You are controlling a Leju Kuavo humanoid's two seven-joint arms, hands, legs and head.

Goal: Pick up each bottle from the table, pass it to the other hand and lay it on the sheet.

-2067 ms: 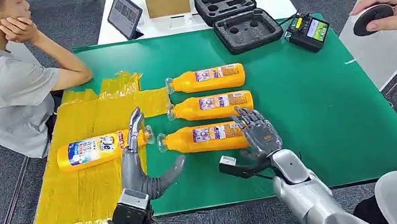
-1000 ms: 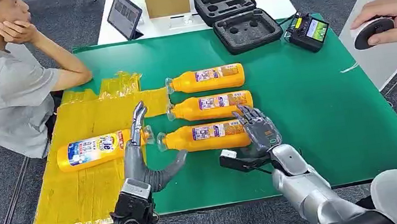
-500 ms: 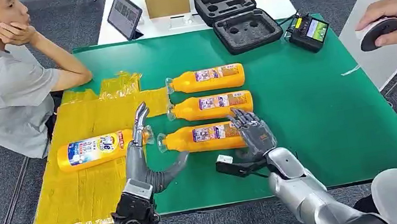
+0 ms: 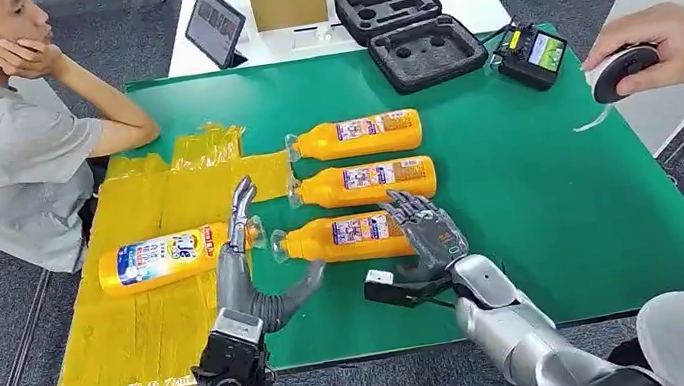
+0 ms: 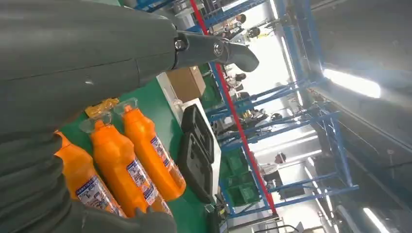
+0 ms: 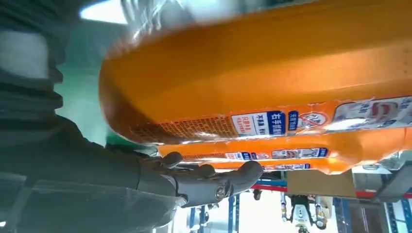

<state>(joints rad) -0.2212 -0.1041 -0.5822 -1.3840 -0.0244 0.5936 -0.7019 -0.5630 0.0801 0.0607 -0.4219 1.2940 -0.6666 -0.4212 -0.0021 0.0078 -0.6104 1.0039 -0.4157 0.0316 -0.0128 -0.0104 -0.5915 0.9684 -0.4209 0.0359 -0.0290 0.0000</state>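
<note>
Green table (image 4: 539,185), right hand (image 4: 427,231) open over nearest bottle (image 4: 344,238)

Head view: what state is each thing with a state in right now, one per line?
Bottle on the sheet: lying on its side, placed.
Nearest bottle: lying on the green table, right hand's fingers over its base, not lifted.
Middle bottle: lying, untouched.
Far bottle: lying, untouched.
Left hand: open, empty.
Right hand: open, spread.
Black case: lid open.
</note>
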